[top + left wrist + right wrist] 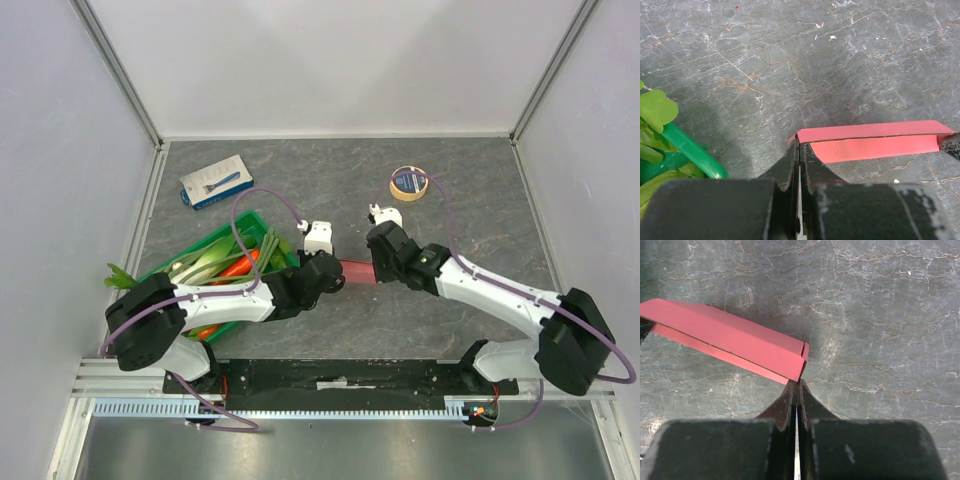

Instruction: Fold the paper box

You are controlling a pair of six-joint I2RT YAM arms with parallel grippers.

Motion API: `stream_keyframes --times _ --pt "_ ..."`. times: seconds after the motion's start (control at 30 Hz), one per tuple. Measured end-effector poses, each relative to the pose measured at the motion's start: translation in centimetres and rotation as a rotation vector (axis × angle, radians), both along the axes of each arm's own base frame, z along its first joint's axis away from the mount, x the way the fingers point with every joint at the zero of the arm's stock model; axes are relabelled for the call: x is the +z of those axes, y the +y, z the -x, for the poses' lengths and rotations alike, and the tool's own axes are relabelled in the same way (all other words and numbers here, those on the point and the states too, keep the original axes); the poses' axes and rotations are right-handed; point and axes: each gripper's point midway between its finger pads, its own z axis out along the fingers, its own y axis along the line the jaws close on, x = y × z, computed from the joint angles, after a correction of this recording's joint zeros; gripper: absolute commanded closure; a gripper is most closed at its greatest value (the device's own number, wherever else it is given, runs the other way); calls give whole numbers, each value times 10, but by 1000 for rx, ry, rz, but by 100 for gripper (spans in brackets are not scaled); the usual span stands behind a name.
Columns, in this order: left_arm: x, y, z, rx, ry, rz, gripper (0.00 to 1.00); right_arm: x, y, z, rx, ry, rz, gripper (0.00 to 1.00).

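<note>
The box (358,270), a long flat pink-red card piece, is held up above the middle of the grey tabletop (330,190), between the 2 arms. The left gripper (799,150) is at the box's left end, its jaws closed to a thin slit and its tips on the corner of the card, which it appears to pinch. The right gripper (796,387) is at the box's right end, closed just as tight, its tips against the bottom corner by the small end flap, seemingly nipping that edge too. In the left wrist view a dark seam runs along the box between its 2 pink faces. Left of the box, close behind the left arm, stands a green crate (238,216) holding leeks (215,262) and carrots (238,266). Far beyond the box's left end lies a blue-and-white package (215,181). Beyond its right end lies a roll of tape (409,185).
</note>
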Motion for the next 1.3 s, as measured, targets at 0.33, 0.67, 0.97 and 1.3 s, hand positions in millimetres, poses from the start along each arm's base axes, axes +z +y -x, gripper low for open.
stream_keyframes --times 0.33,0.67,0.97,1.3 --pt "-2 -1 0 47 -45 41 98 -2 -1 8 -93 -212 -167 100" --pt "-3 -1 2 67 -70 63 98 19 7 14 -71 -185 -208 70" --pt "-3 0 3 88 -89 56 98 35 10 28 -104 -105 -301 23" --pt "-3 -1 3 94 -94 49 98 35 -15 1 -447 23 -556 5"
